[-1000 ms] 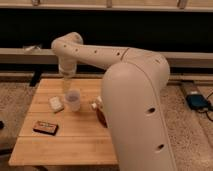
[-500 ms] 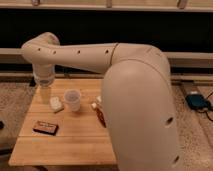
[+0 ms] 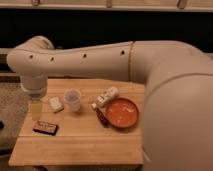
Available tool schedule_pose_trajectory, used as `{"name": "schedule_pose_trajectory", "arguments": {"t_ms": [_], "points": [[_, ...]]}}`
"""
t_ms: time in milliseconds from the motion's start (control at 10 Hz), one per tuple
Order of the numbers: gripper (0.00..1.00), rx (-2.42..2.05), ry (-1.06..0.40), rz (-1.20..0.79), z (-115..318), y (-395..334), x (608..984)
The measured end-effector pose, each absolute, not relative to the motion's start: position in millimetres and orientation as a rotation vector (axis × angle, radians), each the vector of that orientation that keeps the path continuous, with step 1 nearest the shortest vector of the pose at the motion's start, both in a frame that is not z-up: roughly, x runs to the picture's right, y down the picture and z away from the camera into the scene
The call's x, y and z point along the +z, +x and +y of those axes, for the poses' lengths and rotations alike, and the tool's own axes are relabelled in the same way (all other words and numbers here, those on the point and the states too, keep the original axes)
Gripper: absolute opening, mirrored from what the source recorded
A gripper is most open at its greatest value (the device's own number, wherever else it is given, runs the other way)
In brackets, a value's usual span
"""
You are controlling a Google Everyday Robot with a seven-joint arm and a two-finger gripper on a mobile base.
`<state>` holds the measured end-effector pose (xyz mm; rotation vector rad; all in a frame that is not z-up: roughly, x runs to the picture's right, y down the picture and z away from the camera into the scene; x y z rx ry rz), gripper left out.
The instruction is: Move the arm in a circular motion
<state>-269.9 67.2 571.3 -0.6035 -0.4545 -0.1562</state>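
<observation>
The arm (image 3: 90, 57) reaches across the view from the big shoulder at right, elbow bent down over the wooden table's (image 3: 85, 145) left end. Its pincer (image 3: 35, 109) (a pale yellowish tip) hangs high above the tabletop, gripping nothing visible; how far open it is cannot be told. Just right of it lies a white packet (image 3: 56, 104), then a clear cup (image 3: 72, 99). In front of the pincer sits 1 dark box (image 3: 45, 128). Well right are a white bottle (image 3: 107, 96) and an orange plate (image 3: 121, 112).
</observation>
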Motion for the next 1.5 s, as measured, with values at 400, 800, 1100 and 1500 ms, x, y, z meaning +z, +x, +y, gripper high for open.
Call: {"name": "schedule_pose_trajectory", "arguments": {"t_ms": [400, 800, 1100, 1500], "points": [[0.8, 0.006, -0.632, -0.418, 100.1, -181.1, 537.1], [0.8, 0.222, -0.691, -0.295, 146.4, -89.3, 535.0], [0.8, 0.398, -0.736, -0.18, 175.4, -19.4, 568.2], [0.8, 0.548, -0.777, -0.062, 167.5, 44.9, 637.1]]}}
